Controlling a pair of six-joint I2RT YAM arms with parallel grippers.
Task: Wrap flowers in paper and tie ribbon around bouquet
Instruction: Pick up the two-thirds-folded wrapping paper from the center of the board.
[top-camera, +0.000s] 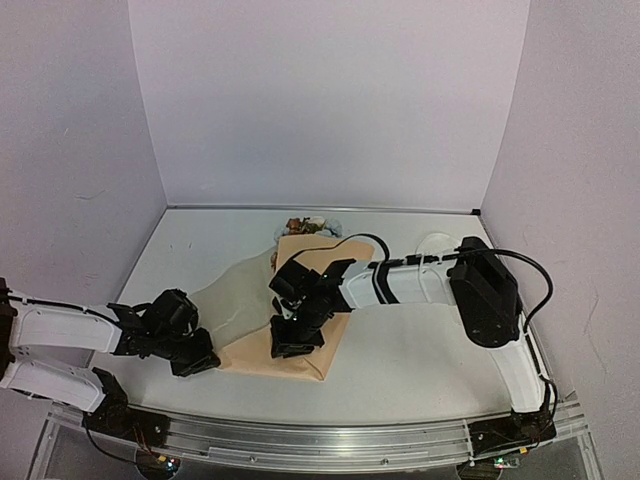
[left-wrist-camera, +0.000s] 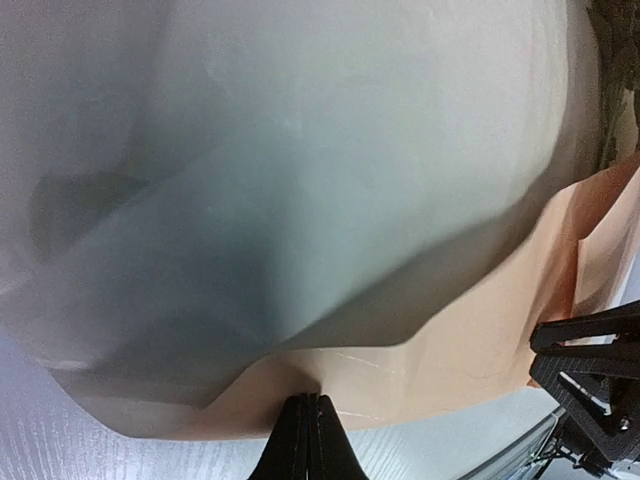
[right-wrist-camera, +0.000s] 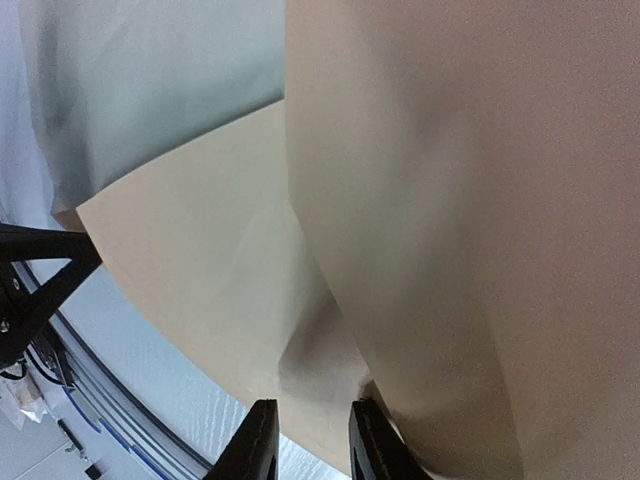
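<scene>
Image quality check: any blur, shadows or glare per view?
Top external: sharp, evenly lit, no glare, only faint shadows on the table. Left wrist: pale sheet in soft focus, with a dark shadow band across its fold; paper sharper. Right wrist: paper too close, textureless blur, dim crease shadow near the right gripper.

Pale lilac walls (top-camera: 330, 100), white table (top-camera: 420, 365)

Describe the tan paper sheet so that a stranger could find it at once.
Look at the middle of the white table. There lies the large tan kraft-brown paper sheet, folded over, with small flower heads at its far end. Its left neighbour is a pale grey-green sheet; only this one is tan.
</scene>
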